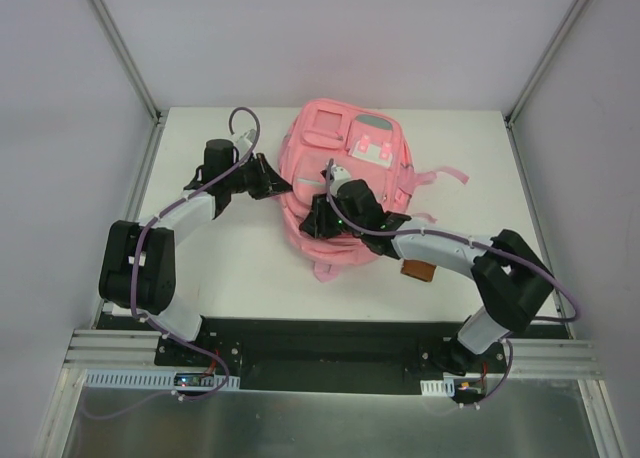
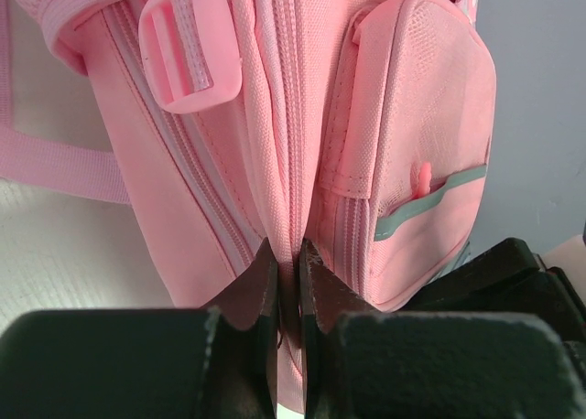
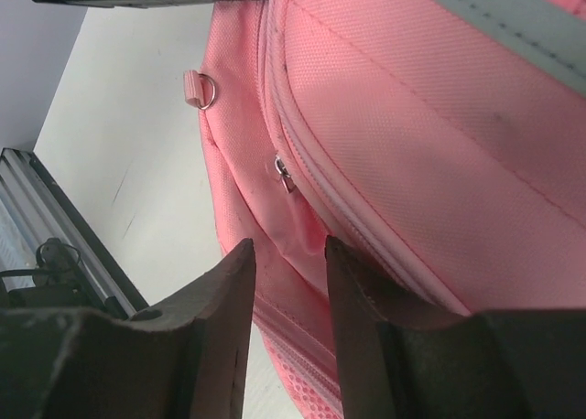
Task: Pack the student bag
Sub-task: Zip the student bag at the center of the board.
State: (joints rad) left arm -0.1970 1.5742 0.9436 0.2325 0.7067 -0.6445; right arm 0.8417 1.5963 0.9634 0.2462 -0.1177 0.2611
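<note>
The student bag [image 1: 350, 168] lies flat on the white table [image 1: 230, 268], towards its far middle, front pockets facing up and pink straps trailing to the right. The left arm rises from its base at the near-left corner, folds at a raised elbow and sends its forearm forward and to the right, so that the left gripper [image 1: 278, 185] meets the bag's left edge. In the left wrist view this gripper [image 2: 287, 263] has its jaws nearly together, pinching a ridge of pink fabric beside a zip line, with a pink buckle [image 2: 190, 48] above and a front pocket [image 2: 417, 135] to the right. The right arm bends at an elbow near the table's right side and stretches its forearm leftwards, laying the right gripper [image 1: 322, 218] over the near part of the bag. In the right wrist view its jaws [image 3: 288, 254] stand apart with the bag's pink side wall in the gap and a small metal zip pull [image 3: 284, 174] just beyond the fingertips; whether the pads touch the fabric cannot be told. A small brown object [image 1: 418, 270] sits on the table under the right forearm
</note>
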